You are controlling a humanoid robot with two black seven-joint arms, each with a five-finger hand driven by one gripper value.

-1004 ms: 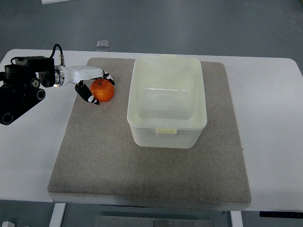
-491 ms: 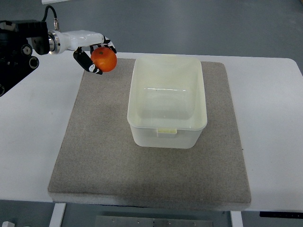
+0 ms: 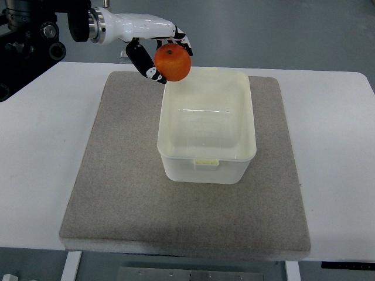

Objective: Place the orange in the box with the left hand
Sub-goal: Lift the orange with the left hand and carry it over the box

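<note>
Top view: the orange [image 3: 173,62] is clasped in the left hand [image 3: 157,55], raised over the far left corner of the empty box [image 3: 207,157]. If released here, it could be struck against the rim and rolled onto the mat [image 3: 117,193].

White table [image 3: 41,152], grey felt mat [image 3: 123,193] lying flat on it, pale plastic box [image 3: 206,170] standing on the mat

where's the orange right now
The orange is held in the left hand, up off the mat at the far-left corner of the empty plastic box.
</note>
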